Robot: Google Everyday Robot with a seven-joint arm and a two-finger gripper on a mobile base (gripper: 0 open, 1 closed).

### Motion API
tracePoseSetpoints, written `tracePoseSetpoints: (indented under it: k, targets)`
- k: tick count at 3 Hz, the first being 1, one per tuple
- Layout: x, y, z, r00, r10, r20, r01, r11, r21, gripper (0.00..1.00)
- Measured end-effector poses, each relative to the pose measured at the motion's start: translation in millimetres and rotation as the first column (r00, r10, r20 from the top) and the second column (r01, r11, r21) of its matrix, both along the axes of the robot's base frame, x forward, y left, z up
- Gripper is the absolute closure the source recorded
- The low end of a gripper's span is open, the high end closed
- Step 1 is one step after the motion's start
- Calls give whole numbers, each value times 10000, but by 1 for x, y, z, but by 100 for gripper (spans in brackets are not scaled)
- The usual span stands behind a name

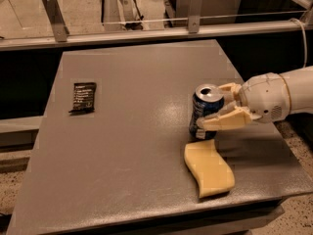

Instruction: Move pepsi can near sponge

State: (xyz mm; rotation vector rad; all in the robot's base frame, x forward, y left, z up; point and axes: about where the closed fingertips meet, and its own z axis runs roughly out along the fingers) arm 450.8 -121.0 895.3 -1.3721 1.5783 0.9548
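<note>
The pepsi can [204, 107] is dark blue with a silver top and stands upright on the grey table [132, 131], right of centre. My gripper [218, 106] reaches in from the right on a white arm and is opening around the can, one cream finger [226, 121] across its front and the other behind it. The pale yellow sponge [208, 167] with wavy sides lies flat just in front of the can, its far end nearly touching the can's base.
A flat black snack packet [83, 97] lies at the table's left side. A metal rail with posts [146, 26] runs behind the table. The table's right edge and front edge are close to the sponge.
</note>
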Motion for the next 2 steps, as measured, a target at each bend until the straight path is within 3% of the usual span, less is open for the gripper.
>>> tracePoseSetpoints:
  k: [2]
  targets:
    - [-5, 9, -10, 9996, 183, 192, -188, 9994, 280, 35]
